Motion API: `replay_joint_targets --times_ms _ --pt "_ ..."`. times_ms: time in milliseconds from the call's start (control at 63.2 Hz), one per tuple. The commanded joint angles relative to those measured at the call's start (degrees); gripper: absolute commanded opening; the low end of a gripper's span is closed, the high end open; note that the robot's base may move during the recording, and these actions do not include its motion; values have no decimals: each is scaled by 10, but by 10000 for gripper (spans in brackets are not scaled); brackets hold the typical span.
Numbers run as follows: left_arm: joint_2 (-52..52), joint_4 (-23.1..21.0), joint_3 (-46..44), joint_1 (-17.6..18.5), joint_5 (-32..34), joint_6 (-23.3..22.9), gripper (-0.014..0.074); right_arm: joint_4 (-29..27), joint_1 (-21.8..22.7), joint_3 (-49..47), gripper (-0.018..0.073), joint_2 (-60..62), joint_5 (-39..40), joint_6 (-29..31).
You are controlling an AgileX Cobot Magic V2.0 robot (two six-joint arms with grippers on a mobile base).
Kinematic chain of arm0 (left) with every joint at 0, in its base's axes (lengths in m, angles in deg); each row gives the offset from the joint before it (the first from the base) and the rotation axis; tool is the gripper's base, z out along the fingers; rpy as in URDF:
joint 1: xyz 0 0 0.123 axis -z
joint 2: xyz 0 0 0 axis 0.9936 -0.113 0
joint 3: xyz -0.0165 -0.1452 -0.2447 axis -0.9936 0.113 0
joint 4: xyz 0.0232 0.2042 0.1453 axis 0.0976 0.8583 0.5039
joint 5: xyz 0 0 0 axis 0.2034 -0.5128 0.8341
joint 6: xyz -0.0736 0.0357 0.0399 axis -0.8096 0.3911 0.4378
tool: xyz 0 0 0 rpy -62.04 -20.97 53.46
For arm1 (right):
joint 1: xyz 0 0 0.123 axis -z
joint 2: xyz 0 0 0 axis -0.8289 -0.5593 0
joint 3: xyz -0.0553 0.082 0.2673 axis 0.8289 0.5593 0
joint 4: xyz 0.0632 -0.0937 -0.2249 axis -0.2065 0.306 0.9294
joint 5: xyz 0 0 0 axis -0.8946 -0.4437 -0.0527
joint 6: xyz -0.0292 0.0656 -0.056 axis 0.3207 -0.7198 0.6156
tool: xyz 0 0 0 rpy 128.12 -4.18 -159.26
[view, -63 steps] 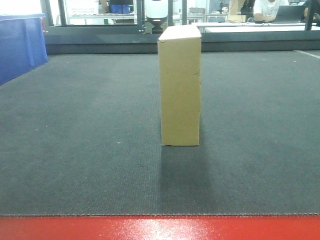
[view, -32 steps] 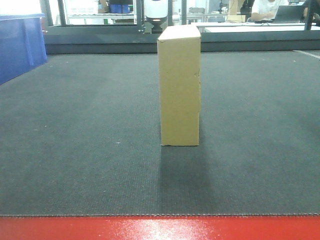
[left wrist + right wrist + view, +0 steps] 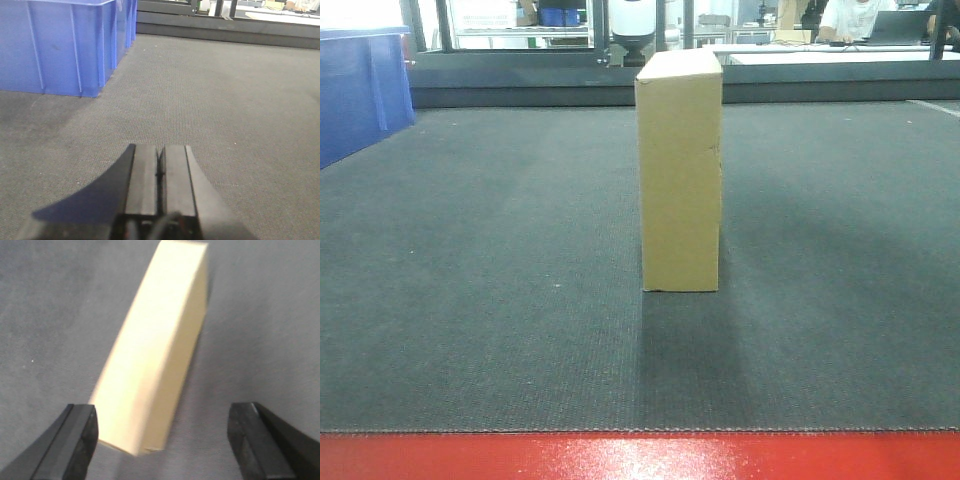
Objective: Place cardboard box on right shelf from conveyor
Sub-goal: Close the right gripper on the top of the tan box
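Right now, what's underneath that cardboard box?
The cardboard box stands upright on the dark grey conveyor belt. Nothing else shows around its base; the patch directly beneath it is covered, so it cannot be checked.

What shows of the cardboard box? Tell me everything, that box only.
The cardboard box is plain tan-yellow card, slim and rectangular, unlabelled, closed, with a small nick at a seam on its right edge. It stands upright on a narrow face, mid-belt on the dark grey conveyor, which alone touches it. The right gripper hangs above, fingers open on either side.
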Motion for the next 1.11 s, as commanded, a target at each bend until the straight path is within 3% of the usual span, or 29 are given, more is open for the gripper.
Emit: replay_joint_targets --times_ms 0,206,459,1092 --pt "7 -3 -2 0 48 -3 -119 43 -21 -74 624 -30 -14 -55" --pt "7 -3 -2 0 48 -3 -119 114 -62 -188 624 -144 -82 -130" --pt "7 -3 -2 0 48 -3 -119 191 -71 -256 624 -212 -132 -181" --pt "7 -3 -2 0 48 -3 -119 161 -35 -255 624 -257 -55 -205"
